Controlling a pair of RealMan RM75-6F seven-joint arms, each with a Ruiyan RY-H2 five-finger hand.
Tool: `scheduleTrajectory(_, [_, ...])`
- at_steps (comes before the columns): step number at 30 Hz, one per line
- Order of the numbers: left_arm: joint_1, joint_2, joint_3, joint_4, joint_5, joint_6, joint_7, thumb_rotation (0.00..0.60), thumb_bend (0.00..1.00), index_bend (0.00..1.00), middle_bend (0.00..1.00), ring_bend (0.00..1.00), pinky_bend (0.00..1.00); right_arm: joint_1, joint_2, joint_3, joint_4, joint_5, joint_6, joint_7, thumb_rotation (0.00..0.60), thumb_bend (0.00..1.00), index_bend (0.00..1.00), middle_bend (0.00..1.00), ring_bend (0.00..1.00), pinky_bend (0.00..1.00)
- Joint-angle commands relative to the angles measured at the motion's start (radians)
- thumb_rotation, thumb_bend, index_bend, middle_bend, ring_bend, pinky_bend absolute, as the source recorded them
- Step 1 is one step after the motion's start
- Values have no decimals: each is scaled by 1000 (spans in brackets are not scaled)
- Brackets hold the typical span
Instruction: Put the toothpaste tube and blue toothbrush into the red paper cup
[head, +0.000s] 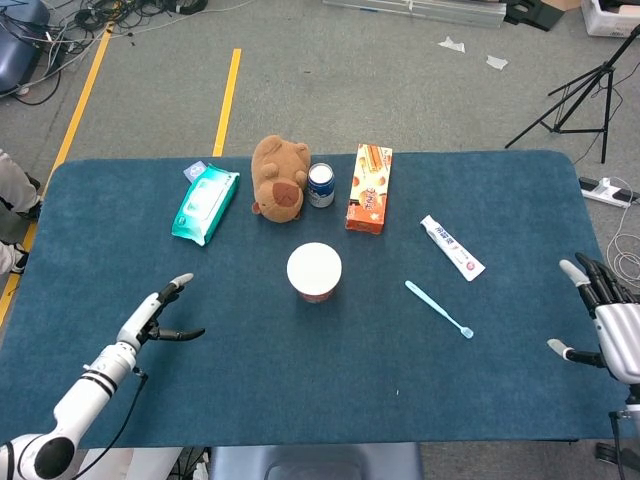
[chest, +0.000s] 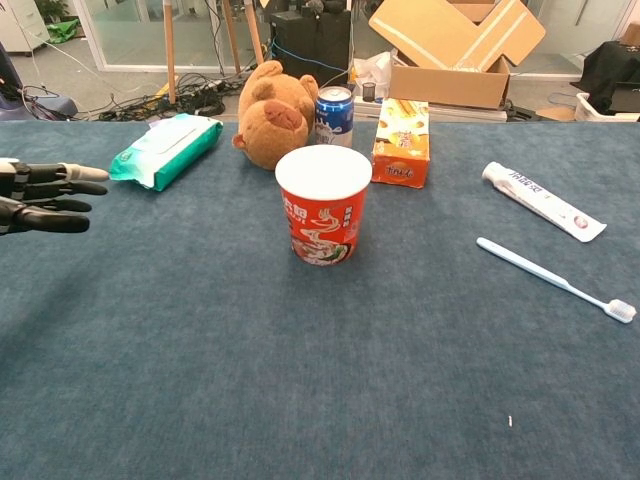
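The red paper cup stands upright mid-table, its white mouth empty. Right of it the light blue toothbrush lies diagonally on the cloth. The white toothpaste tube lies beyond the brush, further right. My left hand hovers over the left part of the table, fingers spread and pointing toward the cup, holding nothing. My right hand stays at the table's right edge, fingers apart and empty; the chest view does not show it.
Along the far side lie a green wet-wipes pack, a brown plush toy, a blue can and an orange snack box. The blue table cloth spreads between my hands. A tripod stands off the table's right.
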Motion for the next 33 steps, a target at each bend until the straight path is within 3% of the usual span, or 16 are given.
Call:
scheduleTrajectory(1, [-58, -35, -28, 32, -87, -43, 53, 600, 0, 0, 39, 21, 0, 1, 0, -1, 1, -3, -2, 4, 600, 0, 0, 0, 0, 252])
scheduleTrajectory(19, [-208, -160, -80, 103, -336, -72, 203, 600, 0, 0, 21, 12, 0, 0, 1, 1, 22, -9, 9, 31, 600, 0, 0, 0, 0, 252])
scheduleTrajectory(33, [-278, -221, -115, 117, -432, -95, 239, 600, 0, 0, 20, 11, 0, 0, -1, -2, 36, -14, 6, 48, 600, 0, 0, 0, 0, 252])
